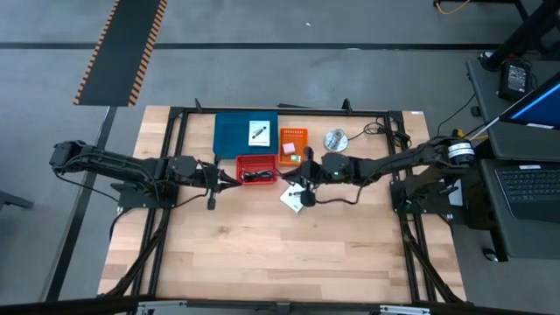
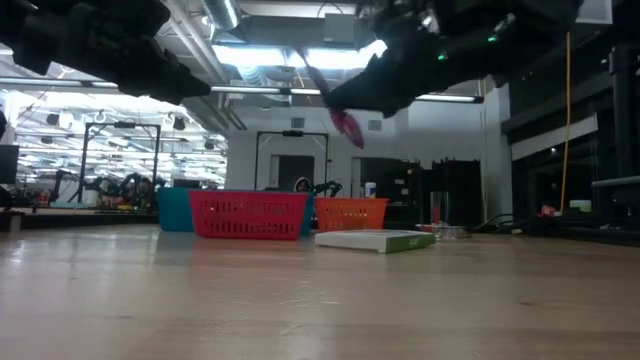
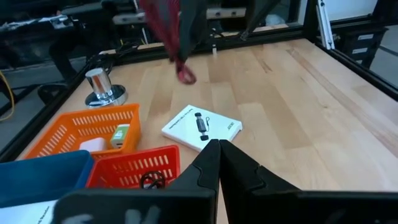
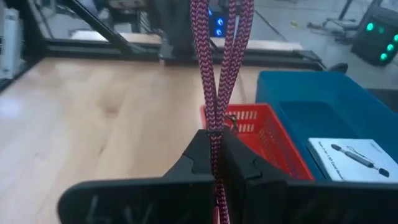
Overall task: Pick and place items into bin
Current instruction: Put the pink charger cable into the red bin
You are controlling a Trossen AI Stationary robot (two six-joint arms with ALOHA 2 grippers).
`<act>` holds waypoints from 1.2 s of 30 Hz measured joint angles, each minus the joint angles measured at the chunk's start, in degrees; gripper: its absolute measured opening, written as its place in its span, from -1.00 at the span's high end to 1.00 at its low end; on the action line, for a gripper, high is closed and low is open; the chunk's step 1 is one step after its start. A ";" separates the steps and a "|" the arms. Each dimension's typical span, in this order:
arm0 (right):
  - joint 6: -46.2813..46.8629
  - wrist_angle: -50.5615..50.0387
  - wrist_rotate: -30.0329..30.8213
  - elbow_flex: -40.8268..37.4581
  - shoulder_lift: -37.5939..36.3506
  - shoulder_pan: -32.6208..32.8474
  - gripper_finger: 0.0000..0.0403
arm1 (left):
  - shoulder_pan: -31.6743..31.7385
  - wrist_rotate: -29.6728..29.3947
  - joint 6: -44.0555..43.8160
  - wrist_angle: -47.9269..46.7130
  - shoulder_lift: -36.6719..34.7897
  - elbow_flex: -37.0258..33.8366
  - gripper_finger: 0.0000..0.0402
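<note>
Right tool (image 4: 216,163) grips a dark-red cable (image 4: 217,68) (lifted off the desk), next carrying it over the red bin (image 4: 261,134); left tool (image 3: 217,163) closed, empty.

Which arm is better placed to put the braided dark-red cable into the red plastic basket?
The right: its gripper is already shut on the braided dark-red cable, beside the red plastic basket. The left gripper is shut and holds nothing.

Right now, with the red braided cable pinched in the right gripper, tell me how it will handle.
The red braided cable hangs doubled from the right gripper, so it is probably floppy and may swing. It looks thin and light. Over the red bin, its loose loop could snag the mesh rim.
</note>
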 joint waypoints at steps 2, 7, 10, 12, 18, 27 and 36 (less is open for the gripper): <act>-0.01 -1.13 0.02 2.46 2.64 -0.79 1.00 | 0.00 -0.02 0.00 0.10 0.00 0.00 0.97; -0.13 -7.76 -0.02 11.31 9.58 -3.56 1.00 | 0.00 -0.29 -0.02 0.11 0.00 0.00 0.98; -0.17 -13.61 -1.58 16.94 12.09 -5.42 1.00 | 0.00 -0.43 0.06 0.11 0.00 0.00 0.99; -0.39 -19.21 -1.81 20.88 12.92 -6.63 1.00 | 0.00 -1.07 0.07 0.18 0.00 0.00 0.99; -1.68 -37.74 -1.95 32.44 13.48 -9.06 1.00 | 0.00 -5.64 0.11 0.15 0.00 0.00 0.97; -2.92 -52.67 -4.70 42.56 16.18 -9.80 1.00 | 0.00 -6.29 0.11 0.11 0.02 0.00 0.99; -2.75 -49.27 -9.04 43.83 21.13 -10.51 1.00 | 0.00 -6.31 -0.37 0.13 0.02 0.00 0.97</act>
